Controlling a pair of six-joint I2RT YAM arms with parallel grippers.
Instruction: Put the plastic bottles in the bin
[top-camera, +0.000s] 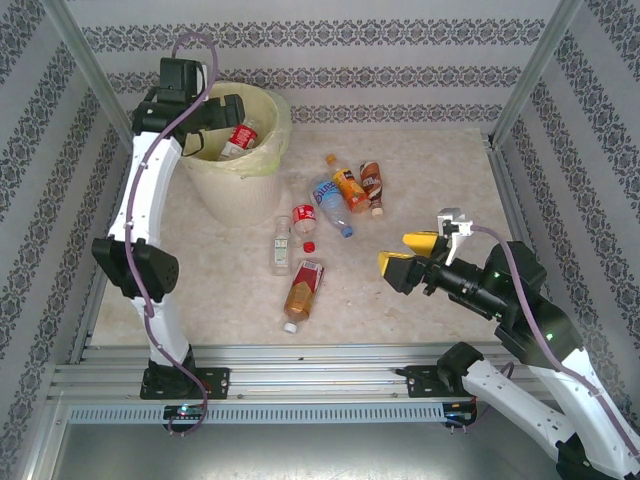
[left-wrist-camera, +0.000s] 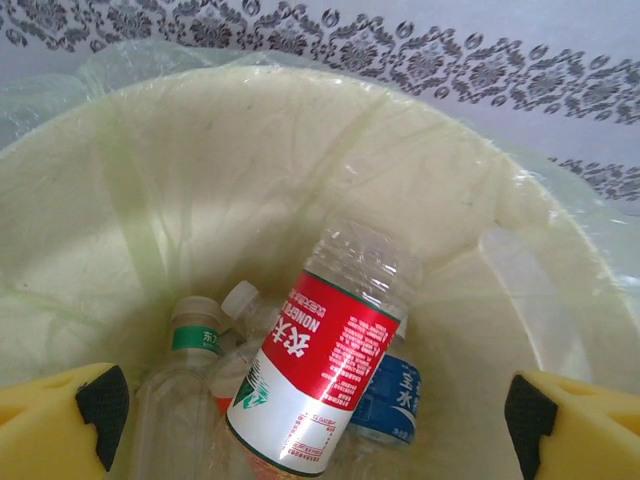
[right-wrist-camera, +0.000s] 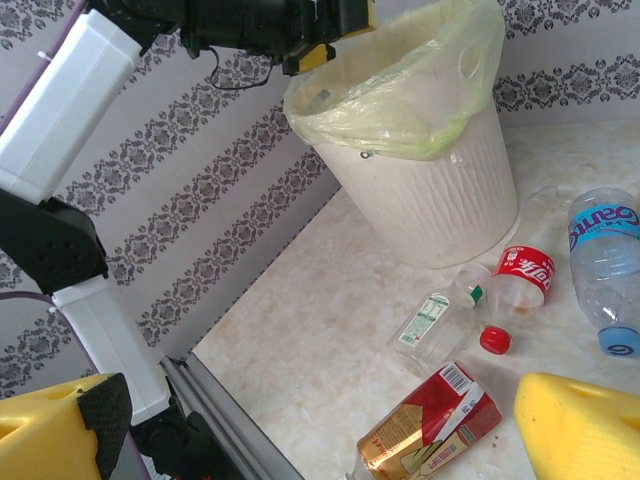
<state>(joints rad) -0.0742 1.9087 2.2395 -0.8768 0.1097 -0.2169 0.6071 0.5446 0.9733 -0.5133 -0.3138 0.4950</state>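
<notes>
The bin (top-camera: 214, 190) is standing at the far left of the table (top-camera: 420, 170), and it is already holding several of the plastic bottles. A red-labelled bottle (left-wrist-camera: 320, 370) is lying tilted on top. A green-banded bottle (left-wrist-camera: 192, 345) and a blue-labelled bottle (left-wrist-camera: 396, 396) are sitting beneath it.

My left claw (left-wrist-camera: 315, 420) is hanging over the bin's mouth with its yellow fingers (left-wrist-camera: 55, 430) spread wide. They are touching nothing and standing well clear of the red-labelled bottle on both sides. I am judging that I am holding it there so anything let go drops straight into the liner rather than onto the rim.

Six more bottles are waiting on the table to the right of the bin. They are a blue-labelled one (top-camera: 328, 196), an orange one (top-camera: 350, 187) and a brown one (top-camera: 372, 186), then a cola bottle (top-camera: 304, 219), a small clear bottle (top-camera: 281, 246) and a red-and-gold bottle (top-camera: 303, 290). A red cap (top-camera: 309, 246) is on the cola bottle.

My right claw (top-camera: 406, 256) is hovering open and empty near the red-and-gold bottle, facing the cluster. I am reading that as lining up for the next pick, with much of the job left to do.
</notes>
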